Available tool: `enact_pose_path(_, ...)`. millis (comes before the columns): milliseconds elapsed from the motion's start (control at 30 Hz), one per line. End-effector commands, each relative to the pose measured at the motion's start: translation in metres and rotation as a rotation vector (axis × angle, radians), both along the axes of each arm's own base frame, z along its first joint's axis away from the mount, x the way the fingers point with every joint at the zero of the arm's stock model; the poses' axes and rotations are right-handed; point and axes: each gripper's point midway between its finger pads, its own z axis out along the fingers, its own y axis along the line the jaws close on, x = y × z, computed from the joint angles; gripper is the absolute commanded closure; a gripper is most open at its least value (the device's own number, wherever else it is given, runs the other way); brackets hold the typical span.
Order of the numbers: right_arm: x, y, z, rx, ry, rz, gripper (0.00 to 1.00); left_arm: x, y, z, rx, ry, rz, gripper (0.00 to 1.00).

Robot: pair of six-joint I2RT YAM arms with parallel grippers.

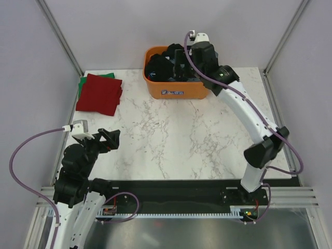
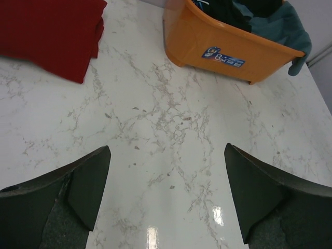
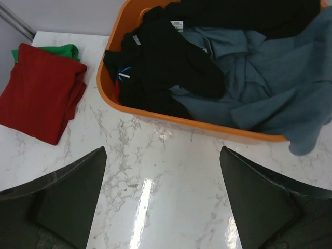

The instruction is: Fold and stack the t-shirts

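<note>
A folded dark red t-shirt (image 1: 98, 93) lies on a green t-shirt (image 1: 81, 86) at the table's far left; both show in the right wrist view, red (image 3: 41, 93) over green (image 3: 58, 51). In the orange basket (image 1: 176, 89), a black t-shirt (image 3: 161, 62) with a light-blue mark (image 3: 123, 75) lies crumpled beside a grey-blue t-shirt (image 3: 259, 83). My right gripper (image 1: 179, 65) hovers at the basket's near side, open and empty (image 3: 163, 197). My left gripper (image 1: 110, 139) is open and empty over bare table at the near left (image 2: 166, 197).
The white marble table (image 1: 171, 140) stretches between the stack and the basket. The basket (image 2: 218, 46) stands at the far middle with grey-blue cloth (image 2: 290, 31) draped over its right rim. Frame posts stand at the far corners.
</note>
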Motion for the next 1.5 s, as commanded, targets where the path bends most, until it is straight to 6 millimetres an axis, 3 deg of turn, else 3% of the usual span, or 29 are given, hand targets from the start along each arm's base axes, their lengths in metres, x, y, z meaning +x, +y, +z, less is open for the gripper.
enact_pose_path(0,0.037,0.031,-0.022,-0.047,0.014,0.068,0.02,0.005,0.013,-0.01,0.035,0.049,0.073,0.03)
enact_pose_path(67,0.054,0.043,-0.034,-0.054,0.017,0.076,0.02,0.006,0.013,-0.015,0.047,0.068,0.072,0.03)
enact_pose_path(167,0.089,0.069,-0.068,-0.058,0.024,0.093,0.02,0.007,0.011,-0.018,0.048,0.092,0.062,0.05)
enact_pose_path(367,0.122,0.109,-0.127,-0.026,0.026,0.179,0.02,0.006,0.007,-0.02,0.047,0.116,0.042,0.1)
enact_pose_path(467,0.135,0.119,-0.149,-0.015,0.018,0.183,0.02,0.006,0.005,-0.021,0.041,0.123,0.033,0.11)
enact_pose_path(533,0.144,0.123,-0.148,-0.015,-0.017,0.183,0.02,0.007,0.004,-0.022,0.04,0.131,0.026,0.11)
enact_pose_path(567,0.149,0.122,-0.159,-0.028,-0.015,0.173,0.02,0.007,0.003,-0.022,0.039,0.133,0.021,0.11)
enact_pose_path(733,0.17,0.125,-0.167,-0.008,-0.065,0.155,0.02,0.008,0.005,-0.023,0.04,0.136,0.028,0.12)
enact_pose_path(933,0.187,0.128,-0.19,-0.006,-0.091,0.127,0.02,0.008,0.01,-0.021,0.033,0.125,0.052,0.13)
enact_pose_path(967,0.188,0.129,-0.194,-0.008,-0.093,0.125,0.03,0.008,0.01,-0.019,0.031,0.121,0.053,0.13)
enact_pose_path(1033,0.191,0.128,-0.196,-0.007,-0.105,0.115,0.18,0.008,0.011,-0.02,0.029,0.124,0.055,0.13)
enact_pose_path(1067,0.193,0.127,-0.194,-0.001,-0.113,0.109,0.27,0.008,0.01,-0.021,0.03,0.127,0.054,0.13)
enact_pose_path(1100,0.193,0.128,-0.19,0.009,-0.122,0.108,0.46,0.008,0.01,-0.02,0.028,0.123,0.052,0.13)
enact_pose_path(1133,0.193,0.132,-0.185,0.025,-0.138,0.121,0.53,0.008,0.01,-0.021,0.03,0.124,0.052,0.13)
enact_pose_path(1167,0.192,0.134,-0.179,0.033,-0.15,0.13,0.74,0.008,0.009,-0.021,0.03,0.124,0.046,0.13)
enact_pose_path(1233,0.191,0.134,-0.167,0.038,-0.176,0.14,1.0,0.008,0.01,-0.021,0.03,0.126,0.049,0.14)
enact_pose_path(1333,0.184,0.132,-0.13,0.072,-0.234,0.142,1.0,0.009,0.01,-0.021,0.031,0.127,0.053,0.14)
enact_pose_path(1367,0.179,0.129,-0.098,0.092,-0.277,0.138,1.0,0.009,0.011,-0.022,0.031,0.13,0.055,0.14)
enact_pose_path(1433,0.172,0.124,-0.056,0.12,-0.329,0.134,1.0,0.009,0.011,-0.023,0.032,0.133,0.056,0.14)
enact_pose_path(1467,0.163,0.117,-0.014,0.151,-0.384,0.134,1.0,0.009,0.011,-0.022,0.03,0.132,0.058,0.14)
